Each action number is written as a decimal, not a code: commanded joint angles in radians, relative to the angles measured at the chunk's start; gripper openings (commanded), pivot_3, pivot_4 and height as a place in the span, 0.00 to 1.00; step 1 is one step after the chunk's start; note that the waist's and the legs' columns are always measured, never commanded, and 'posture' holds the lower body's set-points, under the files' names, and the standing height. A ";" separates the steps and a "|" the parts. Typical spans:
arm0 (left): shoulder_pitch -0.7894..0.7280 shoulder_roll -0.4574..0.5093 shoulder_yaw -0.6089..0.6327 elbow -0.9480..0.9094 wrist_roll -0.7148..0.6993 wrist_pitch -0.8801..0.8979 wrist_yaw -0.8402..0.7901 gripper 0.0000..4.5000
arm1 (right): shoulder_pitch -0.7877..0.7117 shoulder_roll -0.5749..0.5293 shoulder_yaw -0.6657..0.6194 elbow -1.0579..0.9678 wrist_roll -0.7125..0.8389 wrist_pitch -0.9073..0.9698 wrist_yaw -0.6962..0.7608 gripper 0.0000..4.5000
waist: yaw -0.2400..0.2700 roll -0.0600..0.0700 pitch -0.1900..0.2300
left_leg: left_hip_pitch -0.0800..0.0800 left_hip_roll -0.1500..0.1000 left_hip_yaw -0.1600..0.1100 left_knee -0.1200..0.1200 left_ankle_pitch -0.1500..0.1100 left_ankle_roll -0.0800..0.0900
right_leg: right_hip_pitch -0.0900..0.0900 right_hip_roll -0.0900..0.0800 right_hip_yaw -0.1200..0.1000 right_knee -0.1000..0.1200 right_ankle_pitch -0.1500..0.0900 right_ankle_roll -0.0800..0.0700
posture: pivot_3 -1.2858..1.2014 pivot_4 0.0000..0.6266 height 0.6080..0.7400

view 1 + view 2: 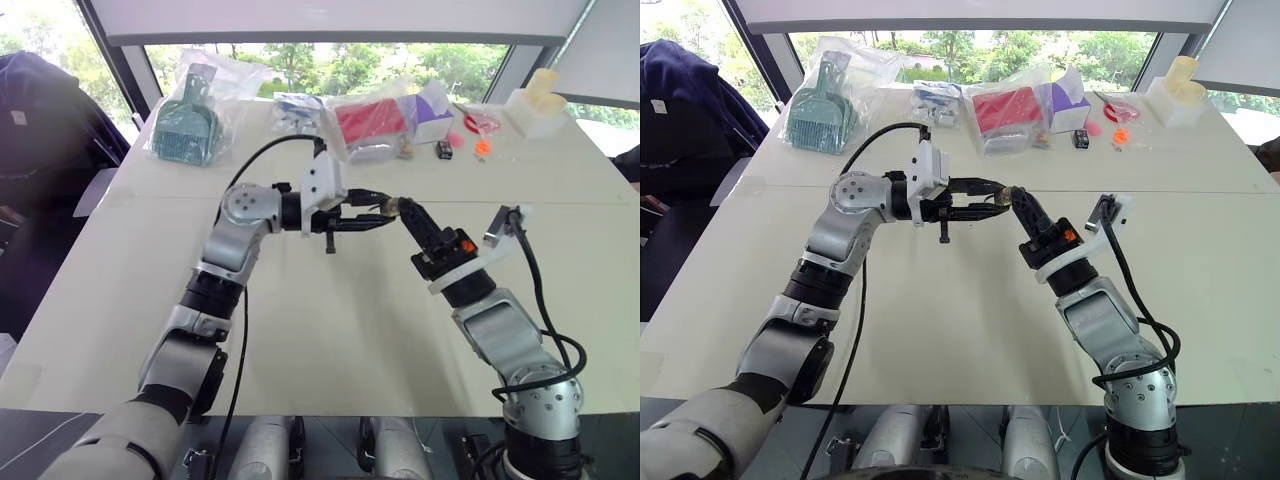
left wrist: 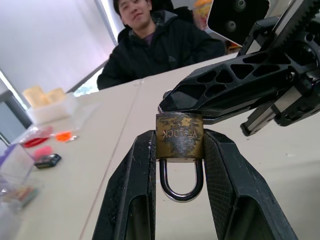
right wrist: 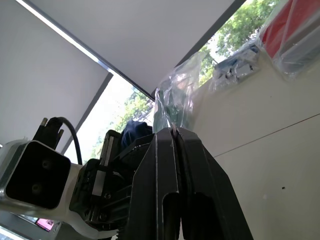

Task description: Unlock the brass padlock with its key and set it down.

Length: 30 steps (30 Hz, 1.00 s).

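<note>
The right gripper [image 1: 408, 212] reaches up and inward over the near part of the white table [image 1: 330, 330], its two black fingers pressed tight together; whether the tiny key sits between them cannot be made out. Its tips meet the left gripper [image 2: 179, 145], which points level across the table and is clamped on the brass padlock [image 2: 179, 136], the brass body pinched between both fingers and the silver shackle [image 2: 181, 186] hanging back between them. Further off lie plastic bags [image 1: 190, 115], a small black box [image 1: 444, 149] and a seated person [image 2: 155, 42].
</note>
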 commanded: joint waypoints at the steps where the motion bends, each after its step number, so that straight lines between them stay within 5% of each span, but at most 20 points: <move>1: -0.014 -0.018 -0.005 -0.030 0.076 -0.219 0.109 0.17 | -0.013 0.024 -0.022 -0.005 0.001 -0.021 -0.033 0.01 | 0.000 0.000 0.000 | 0.000 0.000 0.000 0.000 0.000 0.000 | 0.000 0.000 0.000 0.000 0.000 0.000 | 0.52 0.24 0.96; 4: -0.001 -0.017 -0.038 0.010 0.205 -0.463 0.224 0.17 | -0.017 0.068 -0.035 0.036 -0.052 -0.057 -0.070 0.01 | 0.000 0.000 0.000 | 0.000 0.000 0.000 0.000 0.000 0.000 | 0.000 0.000 0.000 0.000 0.000 0.000 | 0.52 0.24 0.96; 17: -0.019 0.022 -0.081 0.092 0.465 -0.842 0.548 0.17 | -0.034 0.234 -0.047 0.079 -0.039 -0.102 -0.171 0.01 | 0.000 0.001 0.000 | 0.000 0.000 0.001 -0.001 0.000 0.000 | 0.000 0.000 0.000 0.000 0.000 0.000 | 0.52 0.24 0.96; 23: -0.029 0.029 -0.121 0.132 0.259 -0.676 0.341 0.17 | -0.009 0.129 -0.033 -0.003 -0.075 -0.044 -0.041 0.01 | 0.000 0.002 0.000 | 0.000 0.000 0.001 -0.001 0.000 0.000 | 0.000 0.000 0.000 0.000 0.001 0.002 | 0.52 0.24 0.96; 30: -0.112 0.054 -0.113 0.207 0.065 -0.523 0.059 0.17 | 0.021 -0.170 -0.157 -0.024 0.082 0.063 0.214 0.77 | -0.002 0.003 0.000 | 0.000 0.000 0.001 -0.001 0.000 0.000 | 0.000 0.000 0.000 0.000 0.000 0.000 | 0.52 0.24 0.96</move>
